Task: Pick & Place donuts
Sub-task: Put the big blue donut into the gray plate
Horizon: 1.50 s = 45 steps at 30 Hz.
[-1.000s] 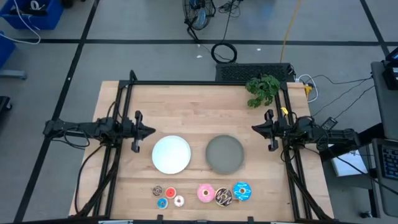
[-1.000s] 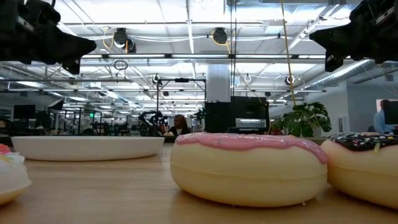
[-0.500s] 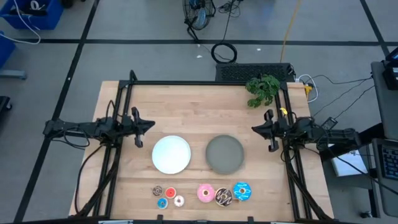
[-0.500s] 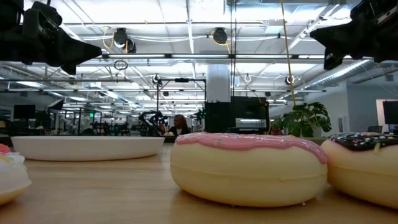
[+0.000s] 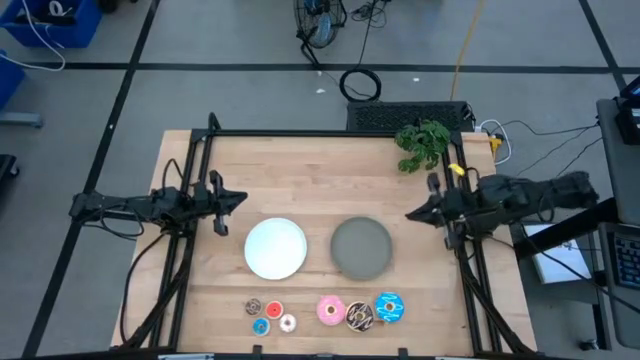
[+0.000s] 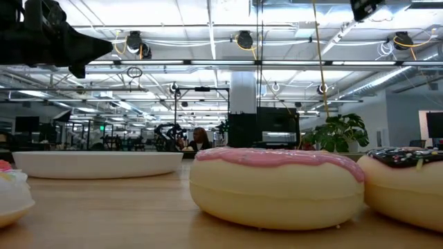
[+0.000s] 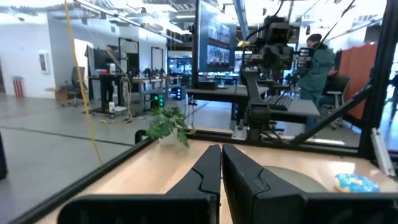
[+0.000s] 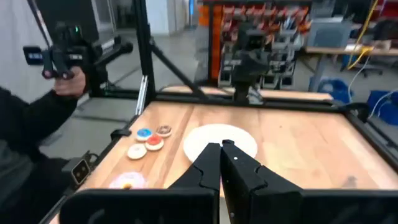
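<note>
Three larger donuts lie in a row near the table's front edge: pink [image 5: 331, 310], dark brown sprinkled [image 5: 359, 317] and blue [image 5: 390, 307]. Left of them lie several tiny donuts: brown [image 5: 253, 307], red [image 5: 274, 310], blue [image 5: 261, 326] and white [image 5: 288, 322]. The pink donut [image 6: 277, 187] looms in the middle of the low view. My left gripper [image 5: 240, 198] hangs shut over the table's left side, beyond the white plate [image 5: 275, 248]. My right gripper [image 5: 410, 214] is shut and raised high over the right side, beside the grey plate [image 5: 361, 248]. Both hold nothing.
A potted plant [image 5: 422, 145] stands at the far right corner. Black frame rails [image 5: 330, 133] run along the far edge and both sides. Bare wood lies between the plates and the far edge. A dark shape with a black device [image 8: 62, 53] shows beyond the near edge.
My right gripper has gone up, nearly out of the low view's top, and has swung a little toward the near edge. My left gripper has stayed in place but has swung its tip a little up and toward the far edge. Both stay shut; donuts and plates lie unmoved.
</note>
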Tool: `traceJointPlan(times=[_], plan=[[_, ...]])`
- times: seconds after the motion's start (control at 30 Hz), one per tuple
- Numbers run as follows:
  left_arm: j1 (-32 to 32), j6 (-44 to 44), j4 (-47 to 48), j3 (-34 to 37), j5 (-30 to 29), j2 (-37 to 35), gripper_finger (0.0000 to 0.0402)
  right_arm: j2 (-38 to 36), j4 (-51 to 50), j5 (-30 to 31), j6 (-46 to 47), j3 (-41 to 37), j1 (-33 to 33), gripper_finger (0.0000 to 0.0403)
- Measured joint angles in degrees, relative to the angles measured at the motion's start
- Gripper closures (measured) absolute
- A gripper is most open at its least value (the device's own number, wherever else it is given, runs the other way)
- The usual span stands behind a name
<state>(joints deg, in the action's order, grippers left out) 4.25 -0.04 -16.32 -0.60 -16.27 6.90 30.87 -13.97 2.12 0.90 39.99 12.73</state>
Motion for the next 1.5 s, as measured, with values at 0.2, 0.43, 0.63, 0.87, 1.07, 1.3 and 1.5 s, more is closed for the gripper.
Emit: traceJointPlan(times=[0.2, 0.43, 0.63, 0.87, 1.07, 1.3, 1.5], plan=[[0.0, 1.8, -0.1, 0.0, 0.5, 0.0, 0.0382, 18.2, -3.9, 14.4, -2.7, 13.7, 12.6, 0.0403], [0.0, 1.4, -0.9, 0.0, 0.7, 0.0, 0.0382, 36.3, -22.1, 30.2, 5.5, 34.0, 25.2, 0.0403], [0.0, 4.8, -5.9, 0.0, -0.5, 0.0, 0.0382, 45.7, -30.6, 30.7, 13.9, 42.0, 30.8, 0.0403], [-0.1, 7.5, -8.3, 0.0, -4.6, 0.0, 0.0382, 52.0, -32.4, 30.6, 29.6, 42.4, 34.6, 0.0389], [-0.1, 9.4, -9.1, 0.0, -7.0, 0.0, 0.0382, 55.4, -43.4, 23.2, 47.9, 41.9, 36.2, 0.0337], [-0.1, 10.2, -9.5, 0.0, -6.9, 0.0, 0.0382, 57.7, -47.8, 18.6, 54.2, 38.5, 35.2, 0.0275], [-0.1, 10.3, -9.4, 0.0, -7.3, 0.0, 0.0382, 57.8, -41.3, 15.5, 54.1, 34.2, 33.5, 0.0225]])
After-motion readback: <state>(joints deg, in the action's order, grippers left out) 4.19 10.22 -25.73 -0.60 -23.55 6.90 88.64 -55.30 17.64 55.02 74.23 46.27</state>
